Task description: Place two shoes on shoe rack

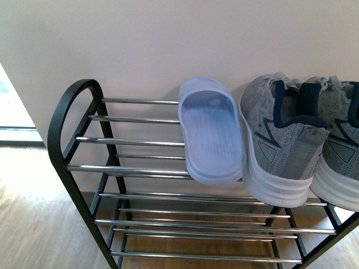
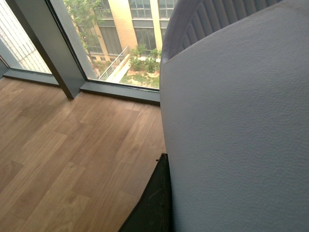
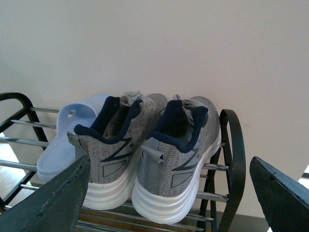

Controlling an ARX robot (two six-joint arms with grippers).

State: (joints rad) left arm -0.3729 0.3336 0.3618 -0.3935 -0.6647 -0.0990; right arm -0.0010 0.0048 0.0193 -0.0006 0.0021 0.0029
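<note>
Fingers (image 3: 53,198) of the right pincer (image 3: 169,193) stand wide apart, empty, facing two grey sneakers (image 3: 145,154) on the shoe rack's (image 1: 134,140) top tier against a white wall (image 1: 168,39). One pale blue slide (image 1: 210,134) lies just beside them. Another slide (image 2: 236,135) fills the left wrist view above wood floor (image 2: 63,159); that pincer is shut.

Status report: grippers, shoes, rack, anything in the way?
Right gripper open, empty, facing the rack. Left jaws shut; second slide fills its camera. One slide and both sneakers on top shelf. Bars left of the slide look bare.
</note>
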